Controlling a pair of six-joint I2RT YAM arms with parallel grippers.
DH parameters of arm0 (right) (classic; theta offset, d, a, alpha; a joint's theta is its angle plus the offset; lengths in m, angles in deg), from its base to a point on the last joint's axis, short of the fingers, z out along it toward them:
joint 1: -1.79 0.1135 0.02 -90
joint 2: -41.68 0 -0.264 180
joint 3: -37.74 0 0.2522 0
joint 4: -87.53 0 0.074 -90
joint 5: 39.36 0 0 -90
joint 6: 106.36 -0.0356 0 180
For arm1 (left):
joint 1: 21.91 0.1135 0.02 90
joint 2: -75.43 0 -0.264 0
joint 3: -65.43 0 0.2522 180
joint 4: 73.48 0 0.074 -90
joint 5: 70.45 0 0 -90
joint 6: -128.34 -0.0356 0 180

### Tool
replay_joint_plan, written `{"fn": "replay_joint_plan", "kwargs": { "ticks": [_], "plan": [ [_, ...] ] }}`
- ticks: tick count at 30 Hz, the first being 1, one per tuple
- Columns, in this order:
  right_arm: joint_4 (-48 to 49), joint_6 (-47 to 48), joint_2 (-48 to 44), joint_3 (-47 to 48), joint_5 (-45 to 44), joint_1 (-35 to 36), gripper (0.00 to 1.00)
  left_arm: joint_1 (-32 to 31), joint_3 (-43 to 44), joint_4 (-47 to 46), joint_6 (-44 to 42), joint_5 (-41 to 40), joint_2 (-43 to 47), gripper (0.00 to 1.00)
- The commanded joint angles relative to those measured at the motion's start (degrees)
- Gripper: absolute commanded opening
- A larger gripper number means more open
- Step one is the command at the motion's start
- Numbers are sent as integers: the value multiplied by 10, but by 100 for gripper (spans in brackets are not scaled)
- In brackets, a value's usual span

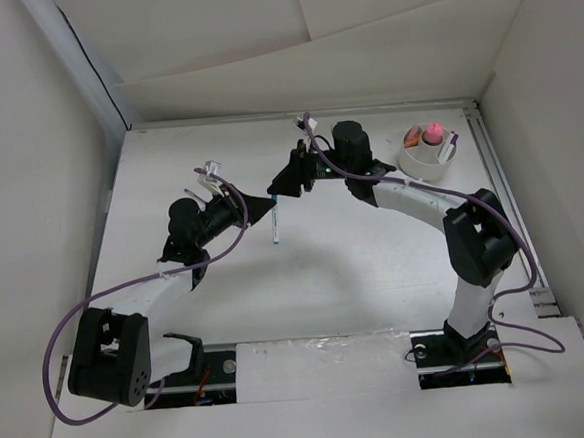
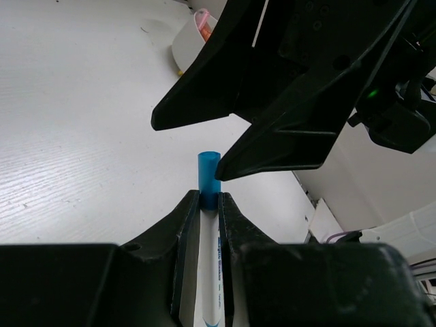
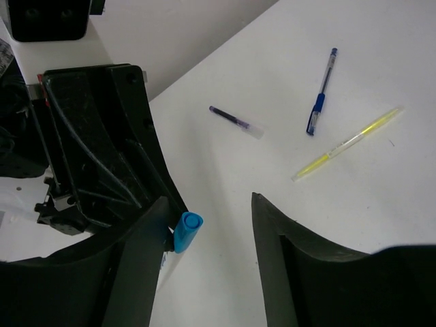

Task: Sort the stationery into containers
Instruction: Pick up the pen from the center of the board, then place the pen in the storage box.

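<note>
My left gripper (image 2: 208,197) is shut on a white pen with a blue cap (image 2: 209,174), and the cap sticks out past the fingertips. In the top view this pen (image 1: 275,226) hangs at the table's middle under the left gripper (image 1: 261,209). My right gripper (image 3: 210,201) is open around the blue cap (image 3: 187,231), which sits against its left finger (image 3: 139,231). The right fingers (image 2: 272,146) fill the left wrist view just above the cap. The white divided cup (image 1: 428,151) stands far right and holds a pink-capped tube (image 1: 431,131) and an orange piece (image 1: 412,138).
A dark blue refill (image 3: 236,122), a blue pen (image 3: 321,102) and a yellow pen (image 3: 347,143) lie loose on the table beyond the right gripper. White walls close in the table on the left, back and right. The cup (image 2: 189,42) shows far off in the left wrist view.
</note>
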Motion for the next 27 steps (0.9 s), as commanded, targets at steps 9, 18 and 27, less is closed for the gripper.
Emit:
{"fn": "replay_joint_plan", "kwargs": {
  "ticks": [9,18,27],
  "plan": [
    [61,-22,5,6,22,5,49,-2,3,-50,-9,16,1,0],
    [73,-34,5,0,22,11,53,-2,3,-67,2,10,1,0],
    [84,-34,5,-11,22,16,36,-2,3,-85,25,5,-4,0]
  ]
}}
